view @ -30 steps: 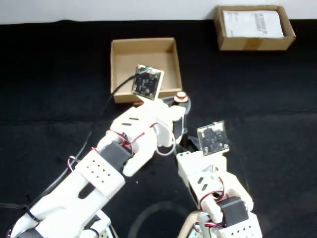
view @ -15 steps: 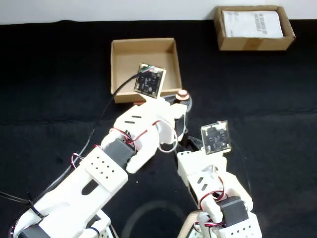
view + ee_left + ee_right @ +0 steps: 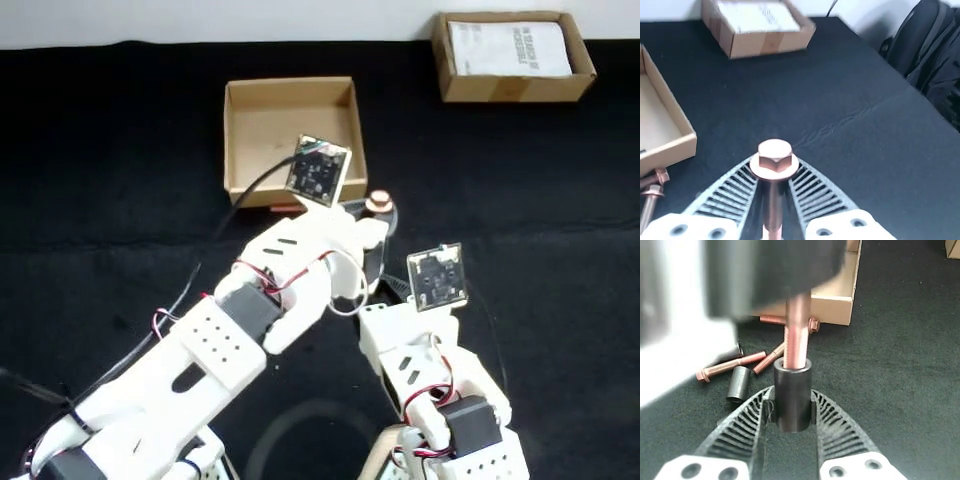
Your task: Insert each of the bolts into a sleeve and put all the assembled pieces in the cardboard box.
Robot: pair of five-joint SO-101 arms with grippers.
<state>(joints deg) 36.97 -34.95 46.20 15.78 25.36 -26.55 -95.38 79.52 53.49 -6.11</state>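
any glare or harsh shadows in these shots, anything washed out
High view: even light, no hard shadows on the black cloth; the white sheet in the far box washes out. Left wrist view: soft sheen on the bolt head, no glare. Right wrist view: dull highlight on the sleeve rim, faint shine on loose bolts.

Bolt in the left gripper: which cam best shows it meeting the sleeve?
Right wrist view: the bolt shank stands in the top of the sleeve, held upright in the right gripper. Left wrist view shows head and upper shank clamped in the left gripper; high view shows the head from above.
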